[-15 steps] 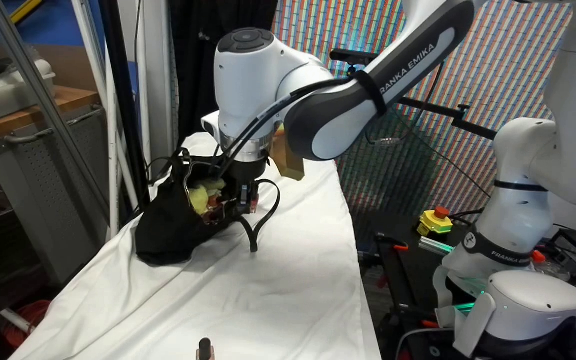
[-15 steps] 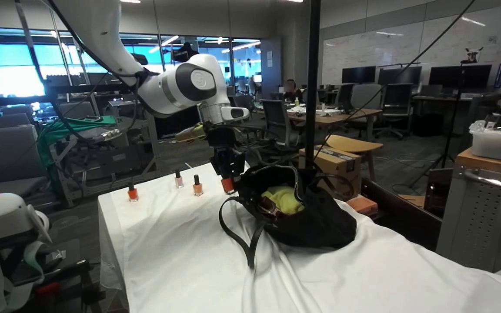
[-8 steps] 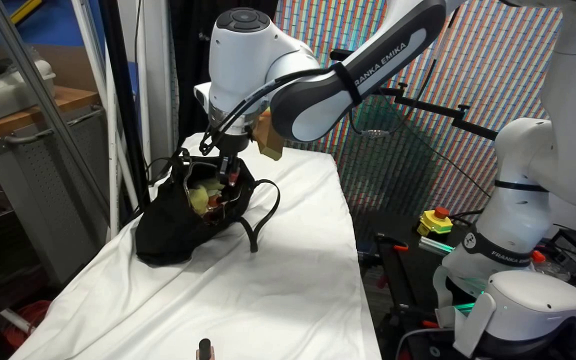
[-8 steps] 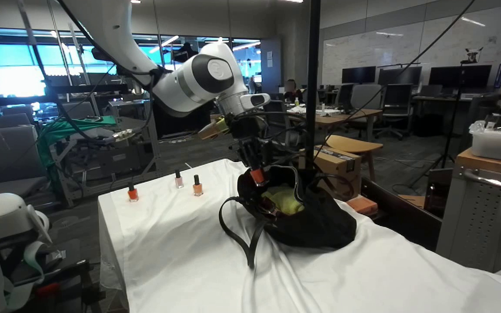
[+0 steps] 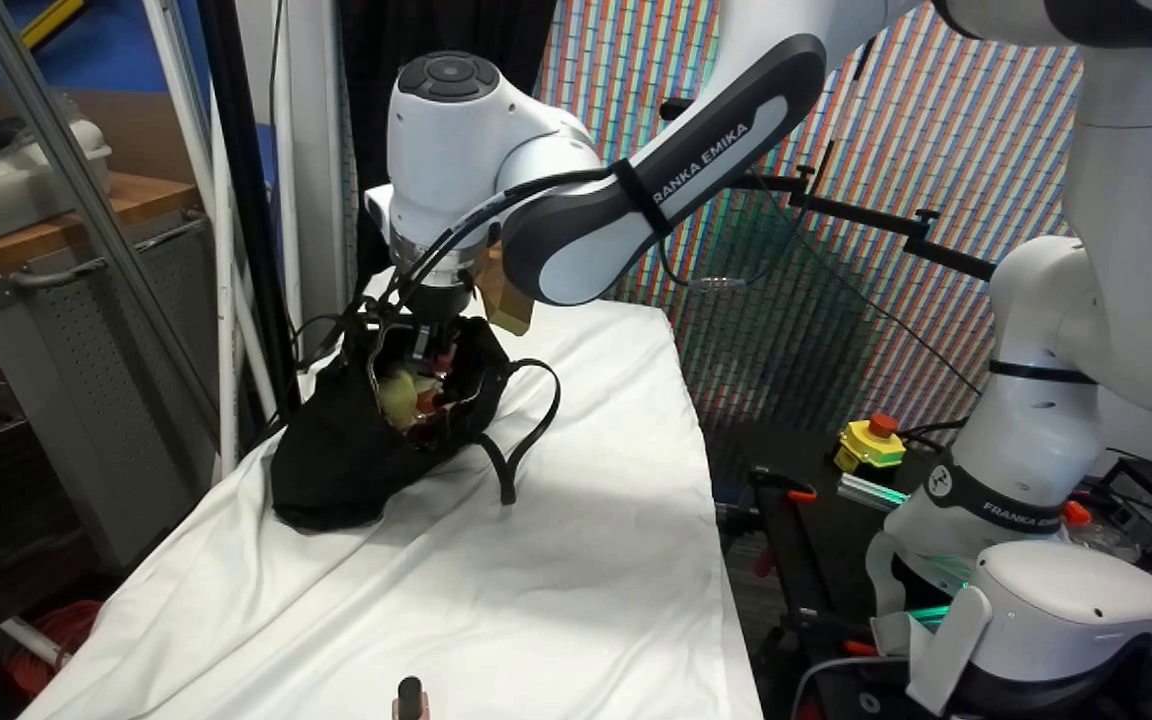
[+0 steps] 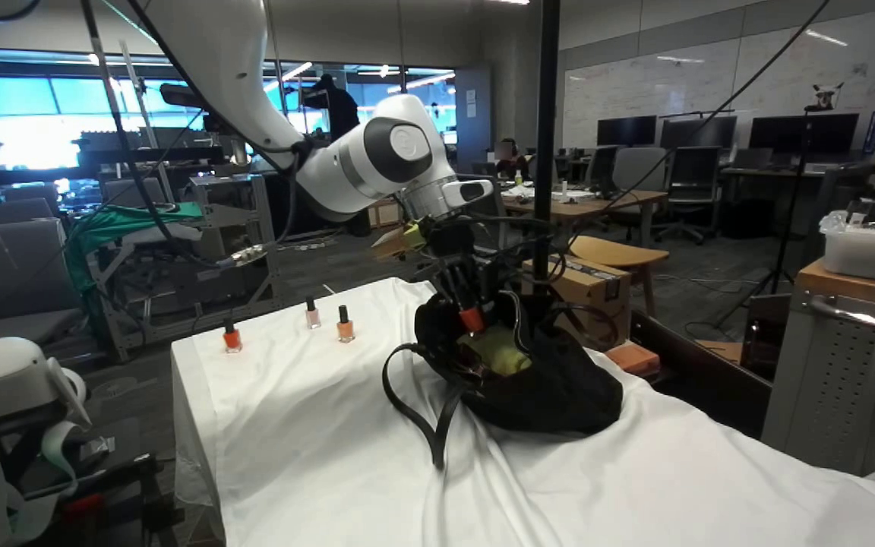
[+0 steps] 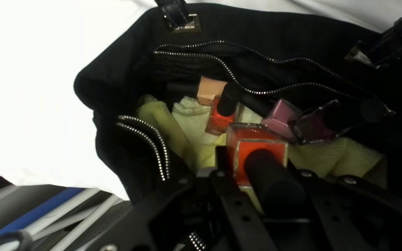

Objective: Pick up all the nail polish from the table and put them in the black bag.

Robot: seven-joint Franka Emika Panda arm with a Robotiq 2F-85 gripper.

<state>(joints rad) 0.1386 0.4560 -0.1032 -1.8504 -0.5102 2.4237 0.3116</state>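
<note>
My gripper (image 7: 255, 165) is shut on a red nail polish bottle (image 7: 260, 144), its black cap toward the wrist camera. In both exterior views the held bottle (image 5: 444, 364) (image 6: 472, 322) hangs inside the mouth of the black bag (image 5: 336, 460) (image 6: 559, 395). In the wrist view several bottles lie in the bag: peach (image 7: 210, 91), red-orange (image 7: 219, 120), pink (image 7: 280, 116) and dark (image 7: 314, 126). On the white-draped table (image 6: 301, 448) stand a red bottle (image 6: 232, 339), a pale pink one (image 6: 312, 317) and an orange one (image 6: 345, 328). A bottle (image 5: 411, 700) is cut off at an exterior view's lower edge.
A yellow-green cloth (image 7: 201, 139) lies in the bag under the bottles. A loop handle (image 6: 407, 403) lies over the table on the near side. A zipper edge (image 7: 222, 62) runs along the opening. A black pole (image 6: 546, 152) and a cardboard box (image 6: 585, 296) stand behind the bag.
My gripper has carried the red bottle from beside the bag, up over its rim and then down into its opening. The bag and the bottles on the table have not moved.
</note>
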